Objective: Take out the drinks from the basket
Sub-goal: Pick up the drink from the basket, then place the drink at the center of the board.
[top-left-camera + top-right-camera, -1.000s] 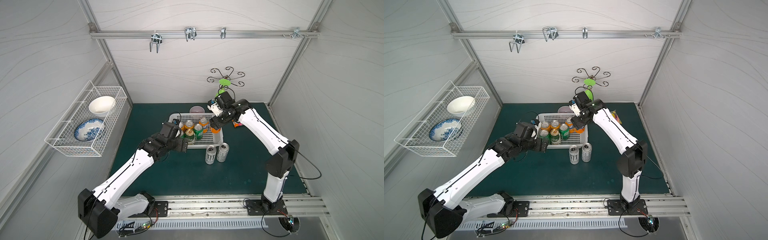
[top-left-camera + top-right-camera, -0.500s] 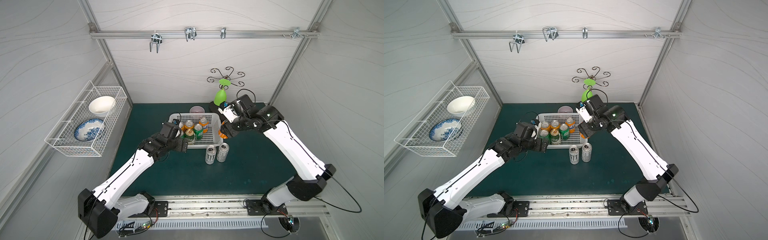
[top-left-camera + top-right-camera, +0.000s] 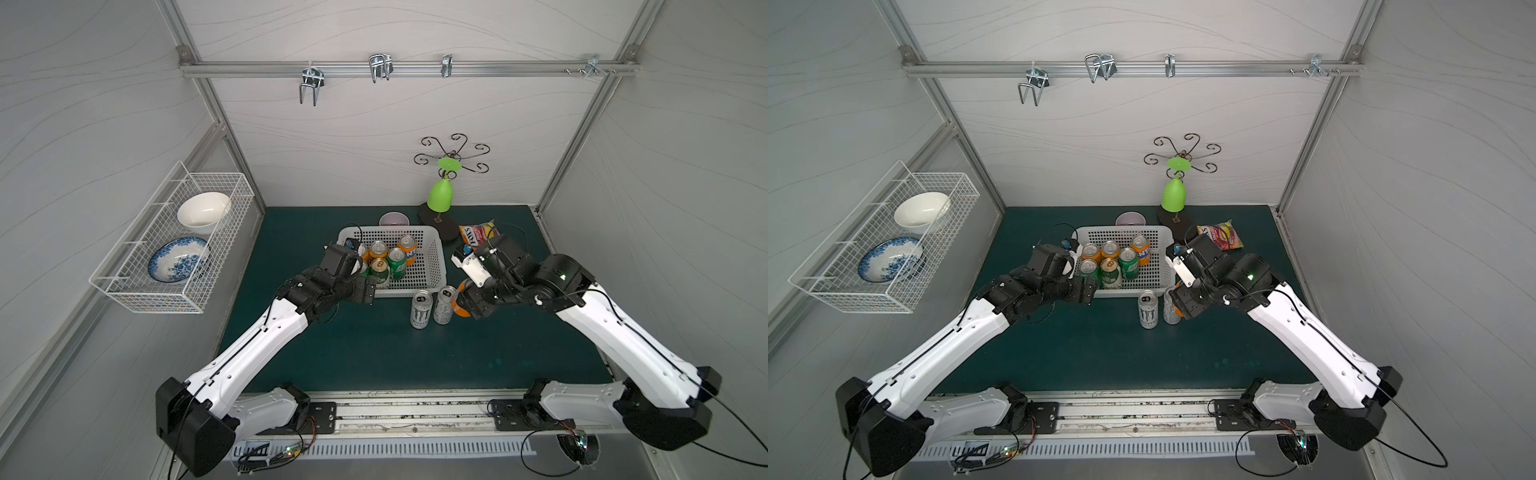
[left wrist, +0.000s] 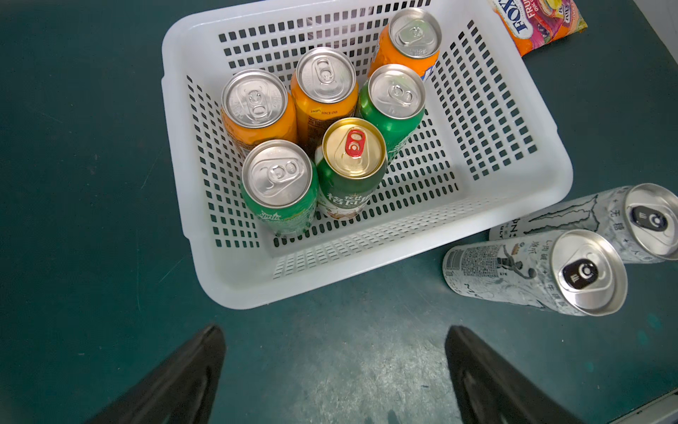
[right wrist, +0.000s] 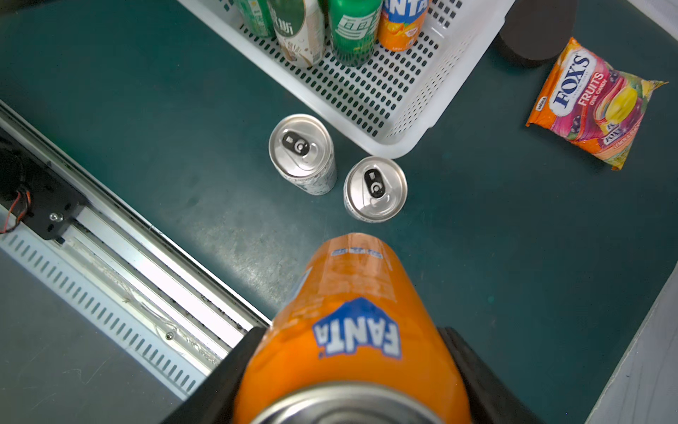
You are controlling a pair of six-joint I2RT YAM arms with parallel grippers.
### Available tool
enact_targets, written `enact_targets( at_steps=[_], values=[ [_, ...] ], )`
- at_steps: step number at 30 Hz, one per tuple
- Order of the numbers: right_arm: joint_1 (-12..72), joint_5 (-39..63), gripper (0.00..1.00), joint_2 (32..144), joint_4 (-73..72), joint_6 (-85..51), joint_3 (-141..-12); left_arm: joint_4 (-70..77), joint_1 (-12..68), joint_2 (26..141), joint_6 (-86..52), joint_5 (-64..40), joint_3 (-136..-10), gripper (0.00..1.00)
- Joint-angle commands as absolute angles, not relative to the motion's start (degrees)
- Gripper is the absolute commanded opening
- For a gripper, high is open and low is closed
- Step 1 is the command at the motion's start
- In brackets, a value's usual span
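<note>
Step in hand: set-down of one drink outside the basket.

Grip: right gripper point(image 5: 352, 374) is clamped across the body of an orange aluminium Fanta can point(image 5: 348, 293), a jaw on each side near the top end. The base points at the dark green table mat point(image 3: 374, 353). Cannot tell whether the base touches the mat. The can sits just right of the right-hand one of two tall silver-white aluminium cans point(image 5: 374, 189). Both stand upright on the mat, just near of the white perforated plastic basket point(image 4: 330, 271), by its near-right corner.

Other arm: left gripper point(image 4: 335, 367) has jaws wide apart and empty, over bare mat near of the basket's near wall, toward its left end.

In the basket, left part: three orange cans point(image 4: 257, 106), two green cans point(image 4: 279, 183) and one dark green-and-white can with a gold top point(image 4: 352, 158), all upright and packed close. Judged tally: two out, a third in the grip, six to go.

To do it well:
- Lower straight down and keep the can vertical.
- Leave a gap to the silver-white neighbour so the finger on that side does not knock it; tall cans likely tip easily.
- Release only once the base sits flat.
- Retreat upward, not sideways.

The colourful candy bag point(image 5: 594, 106) lies further to the far right, out of the way
</note>
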State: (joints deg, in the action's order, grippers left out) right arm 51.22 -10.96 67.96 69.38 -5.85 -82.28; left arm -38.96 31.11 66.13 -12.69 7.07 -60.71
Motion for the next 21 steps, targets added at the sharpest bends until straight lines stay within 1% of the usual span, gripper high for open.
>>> enact_targets(
  at_steps=[1,6,12,21],
  values=[
    [54.0,-15.7,0.55,65.5,62.9,-9.4,-79.0,-37.3,30.9,66.6,-12.8,7.4,-61.8,0.98],
    [55.7,-16.5,0.56,63.5,57.9,-11.5,-72.3,-37.3,30.9,66.6,-12.9,7.3,-61.8,0.98],
    [55.9,-16.0,0.56,62.5,51.9,-13.1,-65.6,-37.4,30.9,66.6,-12.8,7.4,-61.8,0.98],
    [55.9,-15.0,0.56,64.9,45.7,-16.0,-58.3,-37.6,30.9,66.8,-12.8,7.5,-61.8,0.98]
  ],
)
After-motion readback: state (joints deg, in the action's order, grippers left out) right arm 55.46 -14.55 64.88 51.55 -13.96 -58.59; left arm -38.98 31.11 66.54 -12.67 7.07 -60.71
